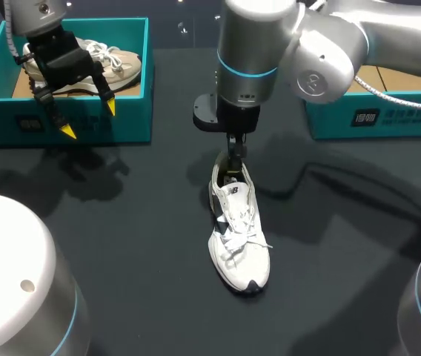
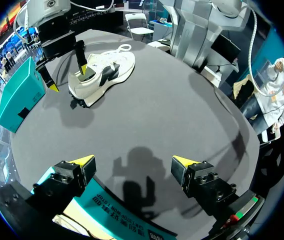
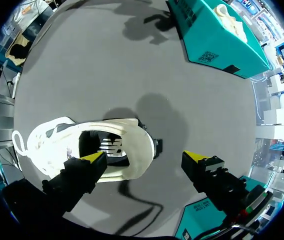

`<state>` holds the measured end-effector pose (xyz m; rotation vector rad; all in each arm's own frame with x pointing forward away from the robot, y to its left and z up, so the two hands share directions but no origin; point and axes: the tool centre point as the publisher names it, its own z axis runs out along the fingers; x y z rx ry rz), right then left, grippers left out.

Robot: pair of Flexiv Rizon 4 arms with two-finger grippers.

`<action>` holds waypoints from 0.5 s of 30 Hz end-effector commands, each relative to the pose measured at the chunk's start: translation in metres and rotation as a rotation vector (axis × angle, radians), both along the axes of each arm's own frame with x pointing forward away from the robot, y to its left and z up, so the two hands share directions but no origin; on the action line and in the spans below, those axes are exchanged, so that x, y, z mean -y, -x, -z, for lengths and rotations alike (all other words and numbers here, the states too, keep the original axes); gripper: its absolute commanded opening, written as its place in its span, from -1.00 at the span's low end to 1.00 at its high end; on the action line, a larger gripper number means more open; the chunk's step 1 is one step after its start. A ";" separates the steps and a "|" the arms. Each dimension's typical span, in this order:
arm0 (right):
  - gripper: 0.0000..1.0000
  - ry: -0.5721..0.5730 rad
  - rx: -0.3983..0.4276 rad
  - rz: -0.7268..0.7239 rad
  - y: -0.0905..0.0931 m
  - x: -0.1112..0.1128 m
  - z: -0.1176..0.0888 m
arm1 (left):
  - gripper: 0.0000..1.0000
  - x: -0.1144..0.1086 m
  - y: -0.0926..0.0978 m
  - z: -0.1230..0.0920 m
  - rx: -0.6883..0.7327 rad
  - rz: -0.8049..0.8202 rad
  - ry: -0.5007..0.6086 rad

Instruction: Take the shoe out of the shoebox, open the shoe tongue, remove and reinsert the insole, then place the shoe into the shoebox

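The right hand (image 3: 146, 159) hung low over the heel end of the white lace-up trainer (image 3: 47, 145), released, its two yellow-tipped fingers wide apart. One fingertip dipped into the ankle opening just above the dark insole (image 3: 109, 147), and the other stood clear behind the heel, so only the padded heel wall lay between them and neither side was pinched. The trainer rested upright on its sole on the dark grey table (image 1: 121, 245), out of any box. Its long axis ran in line with the two fingers, heel directly beneath the hand and laced toe pointing away from it toward the robot's body. That line-up is what the next move seems to depend on: closing would clamp the heel wall lengthwise, while reaching for the insole would mean going deeper into the opening. This arm was plainly the nearer one. Well beyond the trainer, the left hand (image 1: 89, 119) hovered, released and holding nothing, at the front wall of the teal cardboard shoebox (image 1: 129, 119), with a beige shoe (image 1: 114, 63) lying inside behind it. A second teal box (image 1: 373, 115) sat off to the right hand's other side, apart from everything.
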<state>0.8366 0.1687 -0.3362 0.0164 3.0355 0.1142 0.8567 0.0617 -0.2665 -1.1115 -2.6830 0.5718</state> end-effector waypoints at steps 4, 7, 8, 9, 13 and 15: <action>1.00 0.018 -0.028 -0.006 -0.009 -0.006 0.024 | 1.00 0.000 0.000 0.000 0.001 0.001 -0.002; 1.00 0.021 -0.044 0.001 -0.012 -0.005 0.032 | 1.00 0.000 0.000 0.000 0.001 0.001 -0.002; 1.00 0.018 -0.047 0.000 -0.013 -0.005 0.034 | 1.00 0.000 0.000 0.000 0.001 0.001 -0.002; 1.00 0.026 -0.053 0.002 -0.013 -0.005 0.036 | 1.00 0.000 0.000 0.000 0.001 0.001 -0.002; 1.00 0.031 -0.070 0.006 -0.015 -0.005 0.045 | 1.00 0.000 0.000 0.000 0.001 0.001 -0.002; 0.88 0.025 -0.074 0.009 -0.015 -0.004 0.048 | 1.00 0.000 0.000 0.000 0.001 0.001 -0.002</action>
